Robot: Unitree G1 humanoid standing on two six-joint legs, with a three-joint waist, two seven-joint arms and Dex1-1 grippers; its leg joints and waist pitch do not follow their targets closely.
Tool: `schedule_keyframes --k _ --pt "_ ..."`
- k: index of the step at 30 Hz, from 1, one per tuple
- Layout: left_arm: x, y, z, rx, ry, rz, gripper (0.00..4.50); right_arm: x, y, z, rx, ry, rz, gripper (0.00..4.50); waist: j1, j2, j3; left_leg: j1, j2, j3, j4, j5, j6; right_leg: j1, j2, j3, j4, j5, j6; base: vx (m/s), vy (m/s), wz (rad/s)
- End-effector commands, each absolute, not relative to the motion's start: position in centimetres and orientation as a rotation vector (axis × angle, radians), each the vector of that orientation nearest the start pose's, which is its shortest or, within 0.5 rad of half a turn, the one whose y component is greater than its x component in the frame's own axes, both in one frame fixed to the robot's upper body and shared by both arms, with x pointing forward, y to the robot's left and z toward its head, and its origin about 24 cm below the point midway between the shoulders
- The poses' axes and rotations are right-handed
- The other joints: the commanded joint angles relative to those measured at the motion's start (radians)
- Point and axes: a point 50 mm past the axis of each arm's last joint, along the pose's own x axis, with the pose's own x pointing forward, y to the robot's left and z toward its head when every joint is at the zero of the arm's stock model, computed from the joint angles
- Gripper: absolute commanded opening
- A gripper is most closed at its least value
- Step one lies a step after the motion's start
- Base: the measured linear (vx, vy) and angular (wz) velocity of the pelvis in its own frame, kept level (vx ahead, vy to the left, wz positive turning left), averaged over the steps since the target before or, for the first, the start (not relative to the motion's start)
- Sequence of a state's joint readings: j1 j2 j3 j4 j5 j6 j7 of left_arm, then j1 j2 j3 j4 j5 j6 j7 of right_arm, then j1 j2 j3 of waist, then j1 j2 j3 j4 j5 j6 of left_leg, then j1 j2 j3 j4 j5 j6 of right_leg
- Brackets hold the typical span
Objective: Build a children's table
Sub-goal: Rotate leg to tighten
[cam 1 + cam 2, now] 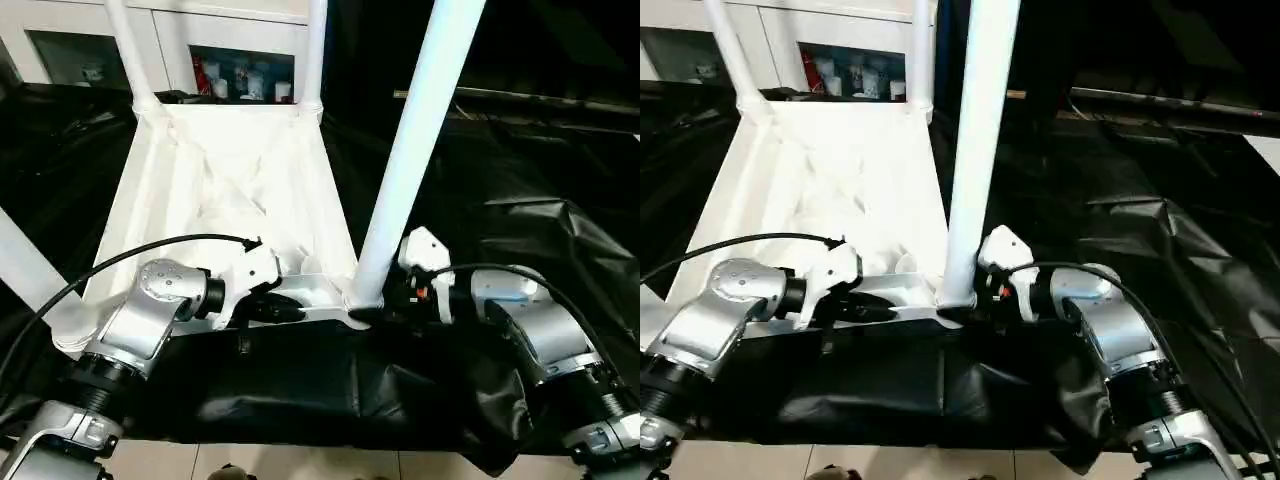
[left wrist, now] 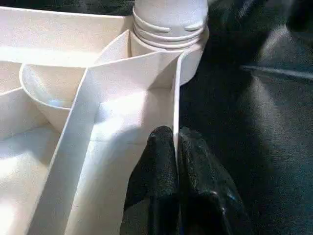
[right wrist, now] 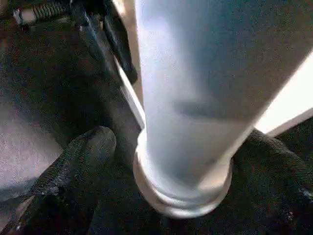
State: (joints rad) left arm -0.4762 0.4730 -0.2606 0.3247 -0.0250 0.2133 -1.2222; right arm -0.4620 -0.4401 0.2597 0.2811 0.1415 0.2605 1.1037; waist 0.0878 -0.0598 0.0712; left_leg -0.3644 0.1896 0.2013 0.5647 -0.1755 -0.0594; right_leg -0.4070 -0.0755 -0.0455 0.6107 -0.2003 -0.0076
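The children's table lies upside down on black sheeting, its white ribbed underside (image 1: 230, 170) facing up. Two legs (image 1: 130, 50) (image 1: 315, 50) stand in the far corner sockets and another leg (image 1: 25, 270) rises at the near left. The near-right leg (image 1: 415, 150) stands in its socket. My left gripper (image 1: 290, 308) is shut on the thin near rim (image 2: 177, 98) of the top, close to that socket. My right gripper (image 3: 178, 139) is open around the base of the near-right leg (image 3: 205, 98), one finger (image 3: 83, 161) clearly apart from it.
A white cabinet (image 1: 240, 60) with glass-fronted shelves stands right behind the table. Crumpled black sheeting (image 1: 520, 180) covers the surface all around, hanging over the near edge above a pale floor (image 1: 300, 465).
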Motion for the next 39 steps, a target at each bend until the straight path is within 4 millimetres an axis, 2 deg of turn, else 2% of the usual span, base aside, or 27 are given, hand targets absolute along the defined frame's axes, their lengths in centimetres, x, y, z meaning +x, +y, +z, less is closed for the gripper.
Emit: schedule_keyframes --k 1,13,23,26,28,30,31,33,36,37,39 --pt "29.2 14.9 5.8 0.352 0.441 -1.350 0.00 29.9 -14.3 6.7 -0.316 0.375 1.246 3.87 0.001 -0.004 -0.053 0.013 0.045 -0.017 -0.055 -0.142 0.061 0.046 -0.067 0.046 -0.063 -0.118 -0.223 0.000 0.000 0.00" --pt "29.4 15.0 6.0 0.353 0.434 -1.344 0.00 30.2 -14.1 6.6 -0.306 0.368 1.231 2.82 0.001 -0.005 -0.055 0.013 0.043 -0.017 -0.052 -0.125 0.070 0.049 -0.066 0.045 -0.059 -0.092 -0.232 0.000 0.000 0.00" --pt "29.2 14.8 5.8 0.343 0.435 -1.351 0.00 29.9 -13.8 6.0 -0.264 0.367 1.219 2.74 0.002 -0.005 -0.059 0.013 0.043 -0.016 -0.049 -0.110 0.077 0.051 -0.066 0.045 -0.054 -0.058 -0.244 0.000 0.000 0.00" --pt "29.7 13.9 5.3 0.361 0.431 -1.286 0.00 30.8 -13.5 5.2 -0.187 0.340 1.049 2.74 -0.003 -0.005 -0.057 0.010 0.043 -0.017 -0.050 -0.130 0.068 0.048 -0.067 0.045 -0.058 -0.091 -0.240 0.000 0.000 0.00" --pt "29.9 13.4 4.9 0.369 0.435 -1.244 0.00 31.3 -13.3 4.9 -0.141 0.335 0.966 2.72 -0.006 -0.007 -0.054 0.011 0.042 -0.021 -0.055 -0.170 0.038 0.049 -0.069 0.043 -0.069 -0.189 -0.218 0.000 0.000 0.00" --pt "30.1 13.0 4.7 0.364 0.434 -1.224 0.00 31.5 -13.1 4.7 -0.117 0.330 0.923 2.68 -0.013 -0.006 -0.048 0.015 0.042 -0.023 -0.061 -0.229 0.014 0.042 -0.070 0.044 -0.082 -0.296 -0.189 0.000 0.000 0.00" --pt "30.3 11.7 4.3 0.345 0.428 -1.196 0.00 31.8 -12.4 4.4 -0.049 0.325 0.832 2.66 -0.015 -0.006 -0.048 0.018 0.042 -0.025 -0.062 -0.253 0.002 0.041 -0.072 0.045 -0.086 -0.353 -0.168 0.000 0.000 0.00" --pt "30.5 9.7 3.9 0.349 0.422 -1.162 0.00 32.2 -11.2 4.3 0.017 0.301 0.718 2.66 -0.020 -0.004 -0.047 0.023 0.043 -0.027 -0.066 -0.279 -0.013 0.035 -0.071 0.048 -0.092 -0.389 -0.152 0.000 0.000 0.00" --pt "30.5 7.5 3.7 0.347 0.413 -1.143 0.00 32.5 -10.0 4.3 0.066 0.276 0.623 2.65 -0.019 -0.004 -0.053 0.020 0.043 -0.028 -0.065 -0.255 -0.014 0.037 -0.071 0.048 -0.088 -0.350 -0.147 0.000 0.000 0.00" --pt "30.5 6.4 3.6 0.347 0.408 -1.134 0.00 32.5 -9.2 4.4 0.053 0.261 0.594 2.64 -0.018 -0.001 -0.058 0.018 0.041 -0.025 -0.062 -0.216 -0.003 0.039 -0.069 0.048 -0.082 -0.271 -0.158 0.000 0.000 0.00" --pt "30.5 5.6 3.5 0.369 0.402 -1.122 0.00 32.5 -8.4 4.4 0.049 0.255 0.587 2.64 -0.016 -0.002 -0.060 0.017 0.038 -0.022 -0.059 -0.187 0.011 0.042 -0.067 0.048 -0.078 -0.211 -0.167 0.000 0.000 0.00"
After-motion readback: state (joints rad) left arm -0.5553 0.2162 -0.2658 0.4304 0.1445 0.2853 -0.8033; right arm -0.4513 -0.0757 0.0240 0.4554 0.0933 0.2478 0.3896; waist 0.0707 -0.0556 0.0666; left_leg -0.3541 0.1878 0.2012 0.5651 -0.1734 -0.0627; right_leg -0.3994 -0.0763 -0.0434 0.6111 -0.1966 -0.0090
